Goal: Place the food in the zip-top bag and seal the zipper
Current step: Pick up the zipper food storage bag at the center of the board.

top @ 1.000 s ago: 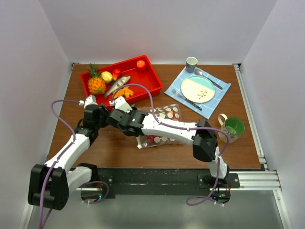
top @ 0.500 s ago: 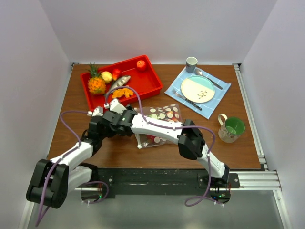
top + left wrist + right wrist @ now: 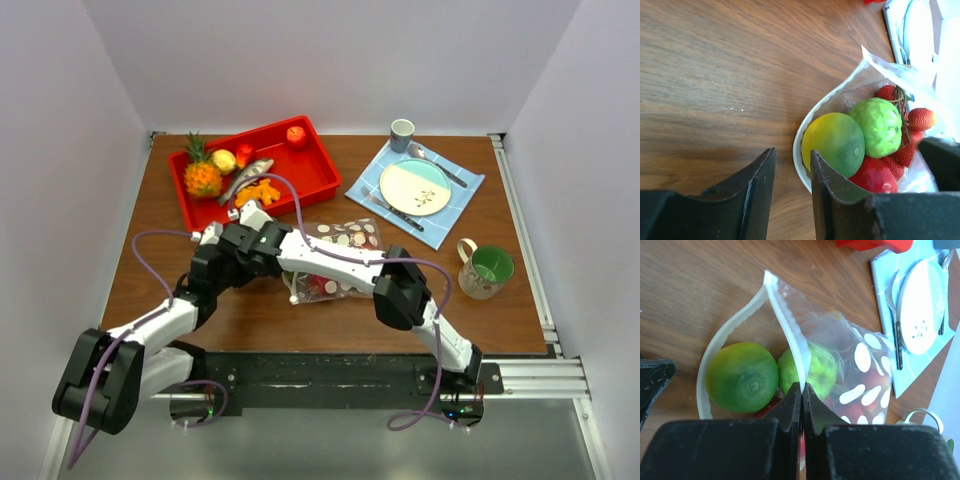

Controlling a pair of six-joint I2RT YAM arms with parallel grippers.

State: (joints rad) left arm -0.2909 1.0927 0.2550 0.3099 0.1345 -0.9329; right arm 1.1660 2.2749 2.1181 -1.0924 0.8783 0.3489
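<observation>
A: Right hand (image 3: pixel 800 387)?

B: Clenched on the zipper (image 3: pixel 785 325). Pinches the upper strip, fingers tight together, and holds that edge apart from the lower one.

A: Left hand (image 3: pixel 792 152)?

B: Released, jaws apart, low over the surface (image 3: pixel 715 75) at the mouth of the bag. Grasps nothing. In the gap, only the lower strip of the mouth, close beside one finger.

A: Zip-top bag (image 3: pixel 350 238)?

B: On the surface, near the middle, just in front of the red tray (image 3: pixel 300 170). Lies with its mouth toward the left arm. Unsealed; gapes in a wide loop.

A: Food (image 3: pixel 742 377)?

B: Inside the bag, crowded at the mouth. Foremost a yellow-green round fruit (image 3: pixel 833 143), touching a bumpy green fruit (image 3: pixel 881 126). Beneath them a red round fruit (image 3: pixel 875 177). Deeper in, strawberries (image 3: pixel 921 118).

A: Elsewhere?

B: In the red tray, a pineapple (image 3: pixel 202 172), a fish (image 3: pixel 245 180) and a few smaller pieces. Well to the right, a plate (image 3: pixel 415 187) on a blue mat (image 3: pixel 462 182) with cutlery beside it. Nearer the right edge, a green mug (image 3: pixel 488 267).
</observation>
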